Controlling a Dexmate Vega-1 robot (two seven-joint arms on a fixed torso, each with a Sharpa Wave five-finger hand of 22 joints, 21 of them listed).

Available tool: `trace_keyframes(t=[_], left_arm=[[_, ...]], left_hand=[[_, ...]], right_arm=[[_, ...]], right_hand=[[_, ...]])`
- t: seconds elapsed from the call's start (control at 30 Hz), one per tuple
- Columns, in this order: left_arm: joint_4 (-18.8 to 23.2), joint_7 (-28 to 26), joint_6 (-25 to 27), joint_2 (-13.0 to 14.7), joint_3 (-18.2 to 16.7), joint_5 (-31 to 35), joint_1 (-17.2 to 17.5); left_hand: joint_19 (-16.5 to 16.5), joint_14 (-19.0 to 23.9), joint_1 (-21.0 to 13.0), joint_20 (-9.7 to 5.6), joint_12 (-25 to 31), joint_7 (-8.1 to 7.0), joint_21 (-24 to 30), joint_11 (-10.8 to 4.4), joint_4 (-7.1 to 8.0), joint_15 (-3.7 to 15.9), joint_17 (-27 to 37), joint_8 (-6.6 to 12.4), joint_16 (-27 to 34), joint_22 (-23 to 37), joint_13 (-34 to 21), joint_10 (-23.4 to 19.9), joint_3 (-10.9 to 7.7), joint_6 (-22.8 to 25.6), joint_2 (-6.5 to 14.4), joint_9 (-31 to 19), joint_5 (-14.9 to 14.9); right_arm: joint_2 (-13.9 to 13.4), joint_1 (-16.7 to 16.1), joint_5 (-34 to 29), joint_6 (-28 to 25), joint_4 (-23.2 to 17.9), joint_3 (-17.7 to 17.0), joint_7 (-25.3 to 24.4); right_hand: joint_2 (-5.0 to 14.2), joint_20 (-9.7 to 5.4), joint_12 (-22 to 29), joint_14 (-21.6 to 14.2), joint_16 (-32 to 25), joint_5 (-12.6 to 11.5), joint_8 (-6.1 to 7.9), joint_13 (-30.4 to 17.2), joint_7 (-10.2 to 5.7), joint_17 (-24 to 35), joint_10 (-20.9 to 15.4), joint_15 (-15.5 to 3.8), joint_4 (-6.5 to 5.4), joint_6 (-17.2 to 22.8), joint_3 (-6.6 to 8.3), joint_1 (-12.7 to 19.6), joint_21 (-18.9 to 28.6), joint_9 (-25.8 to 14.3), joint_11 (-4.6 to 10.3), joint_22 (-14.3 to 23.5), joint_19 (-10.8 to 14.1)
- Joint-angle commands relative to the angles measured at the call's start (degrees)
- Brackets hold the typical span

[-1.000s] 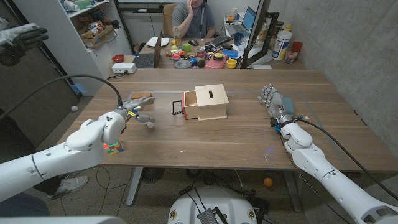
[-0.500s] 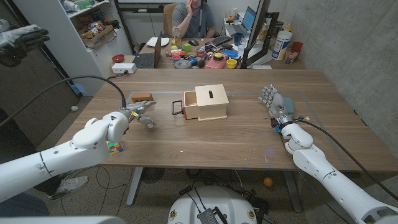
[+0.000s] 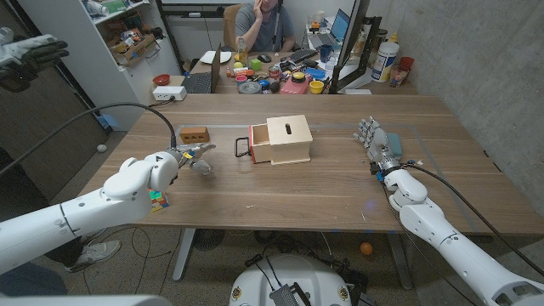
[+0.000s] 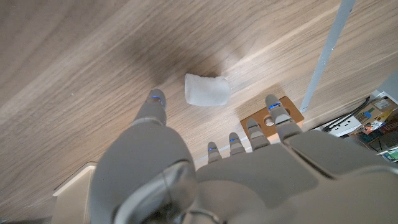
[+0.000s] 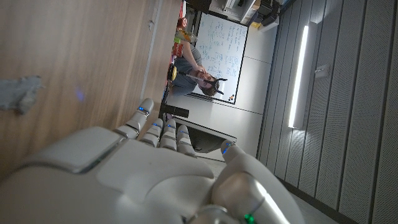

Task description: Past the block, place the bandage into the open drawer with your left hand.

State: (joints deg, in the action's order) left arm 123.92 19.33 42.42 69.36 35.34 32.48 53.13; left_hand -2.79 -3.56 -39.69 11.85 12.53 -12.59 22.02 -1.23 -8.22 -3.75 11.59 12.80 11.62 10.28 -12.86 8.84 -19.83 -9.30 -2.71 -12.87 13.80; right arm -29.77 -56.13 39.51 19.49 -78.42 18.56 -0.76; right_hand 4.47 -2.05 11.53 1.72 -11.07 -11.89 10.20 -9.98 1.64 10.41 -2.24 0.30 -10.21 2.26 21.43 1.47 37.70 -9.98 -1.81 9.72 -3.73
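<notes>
The bandage [image 4: 207,90], a small white roll, lies on the wooden bench [image 3: 340,183] just beyond the tips of the left hand's fingers [image 4: 153,103]. In the left wrist view it sits in the gap between the thumb on one side and the other fingers on the other, touching neither. The left hand [image 3: 189,156] hovers over it with fingers spread and nothing in its grasp; in the head view the hand covers most of the roll. The left arm reaches in from the near left corner, forearm low over the bench.

The brown block [image 3: 195,133] lies on the bench just beyond the left hand, toward the far edge. To the hand's right stands the light wooden box [image 3: 289,140] with its red drawer [image 3: 252,144] pulled out toward the hand, black handle foremost; what lies inside the drawer cannot be told. A coloured cube [image 3: 157,201] rests near the bench's front edge, beside the left forearm.

The right hand [image 3: 376,140] is held above the bench well to the right of the box, fingers apart and holding nothing.
</notes>
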Motion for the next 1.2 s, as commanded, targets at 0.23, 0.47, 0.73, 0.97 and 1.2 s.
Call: trace_keyframes(t=[0.23,0.47,0.73,0.97,1.2], left_arm=[[0.6,5.09,0.42,0.67,0.78,0.64,-0.43],[0.33,3.34,0.61,0.6,0.56,0.78,0.7],[0.29,2.19,1.03,0.33,1.1,3.03,1.31],[-0.42,-5.82,2.65,-1.34,0.45,5.46,4.5],[-1.7,-13.24,4.61,-3.45,0.58,9.25,6.76]], left_hand=[[-2.31,2.13,-2.45,0.08,1.66,0.0,0.01,-0.43,-0.16,0.51,0.26,1.4,0.61,0.24,-0.32,-2.63,-0.38,2.52,0.34,-0.39,0.36],[-8.03,6.19,-5.12,-1.12,3.24,0.07,1.07,-1.2,-0.15,2.09,0.39,3.5,1.38,0.38,-0.46,-6.21,-0.38,7.38,0.79,-0.62,0.09],[-21.84,14.88,-11.73,-8.61,5.19,0.13,5.25,-2.24,-0.55,6.92,1.2,6.33,2.65,0.52,-0.2,-12.15,-1.44,15.3,2.92,-0.14,-0.5],[-33.68,30.92,-21.01,-17.54,10.74,5.42,9.95,-5.35,-0.81,14.38,4.08,10.12,6.61,0.44,-0.76,-25.83,-3.2,28.43,6.67,1.04,-2.55],[-42.31,51.06,-31.5,-22.73,19.03,9.74,16.2,-7.54,-1.41,17.01,10.7,13.47,12.65,0.76,-2.9,-42.32,-5.51,47.9,9.68,1.54,-3.81]], right_arm=[[0.31,-0.03,0.15,0.29,0.52,-0.04,-0.14],[0.12,-0.2,0.15,0.06,0.22,-0.05,-0.18],[0.05,-0.49,-0.03,0.12,-0.3,-0.1,-0.61],[-0.19,-0.97,-0.29,0.2,-0.84,-0.29,-1.2],[-0.2,-1.08,-0.74,0.44,-0.91,-0.3,-1.69]], right_hand=[[4.59,-1.43,0.13,-0.49,-0.04,-0.33,0.34,-0.24,0.05,0.04,-0.58,0.13,0.19,-0.1,-0.21,-0.48,-0.23,-0.29,-0.26,0.27,0.61],[4.57,-1.49,0.15,-0.61,-0.03,-0.34,0.35,-0.24,0.01,0.03,-0.68,0.04,0.2,-0.12,-0.24,-0.48,-0.33,-0.29,-0.18,0.28,0.79],[4.54,-1.49,0.16,-0.74,-0.01,-0.35,0.37,-0.24,0.0,0.01,-0.78,0.04,0.23,-0.11,-0.25,-0.44,-0.46,-0.29,-0.17,0.28,0.95],[4.49,-1.43,0.28,-1.17,-0.08,-0.36,0.53,-0.24,-0.01,-0.03,-1.18,0.0,0.28,0.3,-0.26,-0.39,-0.51,-0.29,-0.2,0.28,1.4],[4.37,-1.39,0.35,-1.5,-0.05,-0.38,0.65,-0.24,0.15,-0.12,-1.49,-0.05,0.45,0.69,-0.2,-0.19,-0.57,-0.28,-0.24,0.28,1.83]])
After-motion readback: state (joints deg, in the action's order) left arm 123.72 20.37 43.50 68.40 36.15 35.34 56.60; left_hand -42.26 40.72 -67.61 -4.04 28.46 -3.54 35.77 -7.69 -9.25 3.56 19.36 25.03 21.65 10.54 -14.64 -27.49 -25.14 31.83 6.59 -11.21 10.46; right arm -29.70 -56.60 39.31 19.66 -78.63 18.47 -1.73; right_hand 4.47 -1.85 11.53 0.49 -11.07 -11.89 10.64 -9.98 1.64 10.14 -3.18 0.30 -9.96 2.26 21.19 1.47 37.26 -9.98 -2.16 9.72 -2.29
